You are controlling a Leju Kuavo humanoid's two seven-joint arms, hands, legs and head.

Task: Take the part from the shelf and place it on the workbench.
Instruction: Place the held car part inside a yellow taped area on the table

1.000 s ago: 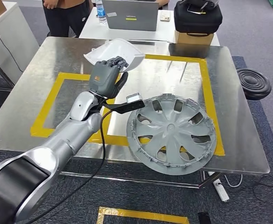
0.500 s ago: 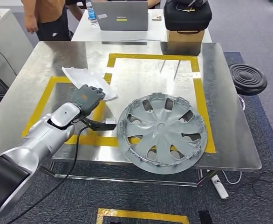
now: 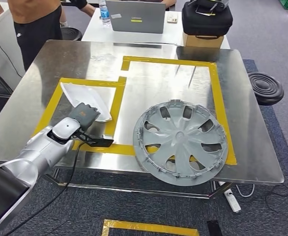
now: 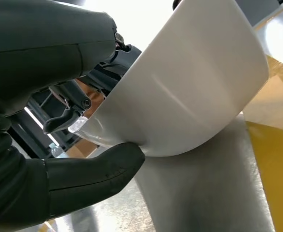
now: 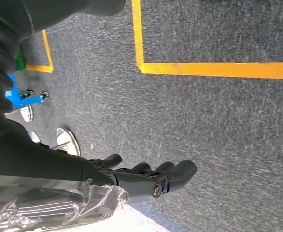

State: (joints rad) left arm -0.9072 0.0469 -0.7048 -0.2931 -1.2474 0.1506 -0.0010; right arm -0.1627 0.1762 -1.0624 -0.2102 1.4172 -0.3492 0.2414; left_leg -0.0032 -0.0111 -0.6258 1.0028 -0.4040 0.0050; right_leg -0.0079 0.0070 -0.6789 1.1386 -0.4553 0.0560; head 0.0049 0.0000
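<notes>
Since the earlier frames, you have brought the left hand point(image 3: 84, 115) lower and nearer to the left front corner of the workbench point(image 3: 246, 147), and the white part point(image 3: 86, 100) now lies low over the metal top instead of in the air above it. The part sits inside the left yellow tape rectangle point(image 3: 57, 101), close to its right strip, and your left hand is clamped on its near edge; in the left wrist view the thumb point(image 4: 96, 174) presses under the white part point(image 4: 191, 87) and the dark fingers are on its other side. Whether the part already touches the surface, you cannot tell. The grey wheel cover point(image 3: 180, 141) lies flat near the front edge, well apart from the part. Your right hand point(image 5: 147, 176) hangs over the grey carpet point(image 5: 223, 125), its fingers lightly curled and a little apart, holding nothing. A person point(image 3: 37, 24) stands beyond the far left corner.
</notes>
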